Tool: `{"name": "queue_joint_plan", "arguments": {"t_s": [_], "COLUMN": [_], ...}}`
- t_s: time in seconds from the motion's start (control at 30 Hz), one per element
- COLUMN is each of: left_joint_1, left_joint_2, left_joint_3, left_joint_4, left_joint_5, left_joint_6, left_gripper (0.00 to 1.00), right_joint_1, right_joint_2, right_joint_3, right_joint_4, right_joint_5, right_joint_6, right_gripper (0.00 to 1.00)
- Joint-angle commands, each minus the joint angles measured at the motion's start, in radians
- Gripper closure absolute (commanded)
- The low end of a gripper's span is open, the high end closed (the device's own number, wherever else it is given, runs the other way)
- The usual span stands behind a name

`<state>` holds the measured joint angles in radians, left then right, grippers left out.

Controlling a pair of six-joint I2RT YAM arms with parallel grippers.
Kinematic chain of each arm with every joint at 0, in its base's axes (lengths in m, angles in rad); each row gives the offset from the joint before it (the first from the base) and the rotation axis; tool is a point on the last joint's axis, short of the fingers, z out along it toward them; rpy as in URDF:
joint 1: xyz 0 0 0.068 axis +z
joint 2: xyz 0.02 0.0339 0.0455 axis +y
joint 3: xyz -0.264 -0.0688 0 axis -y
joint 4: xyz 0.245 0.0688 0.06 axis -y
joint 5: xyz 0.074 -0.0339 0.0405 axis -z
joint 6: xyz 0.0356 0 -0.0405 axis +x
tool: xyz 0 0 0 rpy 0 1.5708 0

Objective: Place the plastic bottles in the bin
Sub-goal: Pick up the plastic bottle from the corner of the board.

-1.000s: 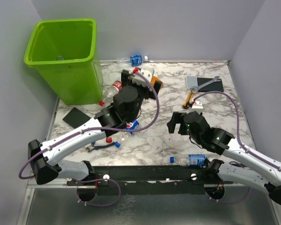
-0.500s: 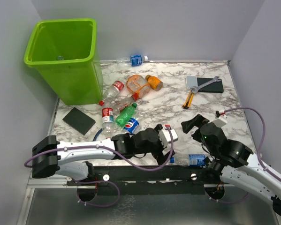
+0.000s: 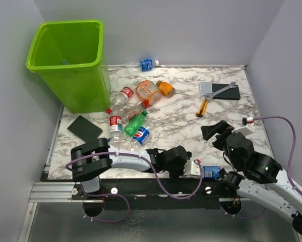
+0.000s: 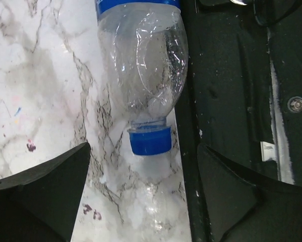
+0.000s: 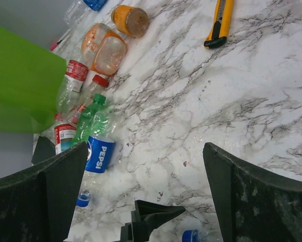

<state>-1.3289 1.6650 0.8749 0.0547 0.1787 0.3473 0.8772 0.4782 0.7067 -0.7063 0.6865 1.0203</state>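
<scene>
The left gripper (image 4: 144, 150) hangs low over the marble table (image 4: 35, 75), its two black fingers (image 4: 45, 191) spread wide and closed on nothing. A clear bottle (image 4: 143, 65) with a blue label lies on its side in the middle of the wrist view. Its blue cap (image 4: 149, 141) points down the frame into the gap at the fingertips and is touched by neither. The bottle lies along the table's edge, just beside the black rail (image 4: 231, 75) that fills the right of that view; seen from overhead, gripper and bottle sit at bottom centre. At lower right of the overhead frame the right gripper (image 5: 145, 146) is raised above the marble, its fingers likewise apart and empty. Left of centre lies a loose cluster of bottles: a green bottle, a Pepsi bottle, two clear red-labelled bottles (image 3: 121, 96) (image 3: 115, 126) and, above them, two orange bottles (image 3: 148, 91) (image 3: 166, 88). One more blue-labelled bottle (image 3: 143, 64) rests against the back wall at top centre. The lime-green bin (image 3: 82, 85) stands upright in the upper left, just beside the cluster and well apart from both grippers. A yellow utility knife (image 3: 203, 107), a wrench (image 3: 226, 85) lying on a black pad (image 3: 229, 93) and a second black pad (image 3: 84, 129) lie scattered on the marble.
</scene>
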Motion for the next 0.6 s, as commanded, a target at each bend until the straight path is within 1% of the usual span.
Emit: {"name": "queue_joint_plan", "arguments": {"t_s": [0.0,0.07,0.2,0.3,0.43,0.57], "left_joint_1": [-0.001,-0.002,-0.002,-0.002,-0.002,0.0], "left_joint_2": [0.067,0.094,0.117,0.116,0.103,0.061], "left_joint_3": [0.073,0.087,0.092,0.08,0.063,0.026], "left_joint_4": [0.009,0.012,0.05,0.088,0.101,0.108], "left_joint_5": [0.044,0.017,-0.01,-0.021,-0.045,-0.098], "left_joint_6": [0.111,0.122,0.111,0.096,0.1,0.146], "left_gripper": [0.16,0.22,0.36,0.52,0.65,0.84], "right_joint_1": [0.0,0.0,0.0,0.0,0.0,0.0], "right_joint_2": [-0.044,-0.059,-0.066,-0.062,-0.057,-0.045], "right_joint_3": [0.011,0.002,-0.013,-0.018,-0.011,-0.006], "right_joint_4": [-0.032,-0.03,-0.029,-0.026,-0.017,0.007], "right_joint_5": [0.012,0.011,0.007,0.002,0.002,-0.005], "right_joint_6": [-0.024,-0.028,-0.029,-0.029,-0.041,-0.076], "right_gripper": [0.0,0.0,0.0,0.0,0.0,0.0]}}
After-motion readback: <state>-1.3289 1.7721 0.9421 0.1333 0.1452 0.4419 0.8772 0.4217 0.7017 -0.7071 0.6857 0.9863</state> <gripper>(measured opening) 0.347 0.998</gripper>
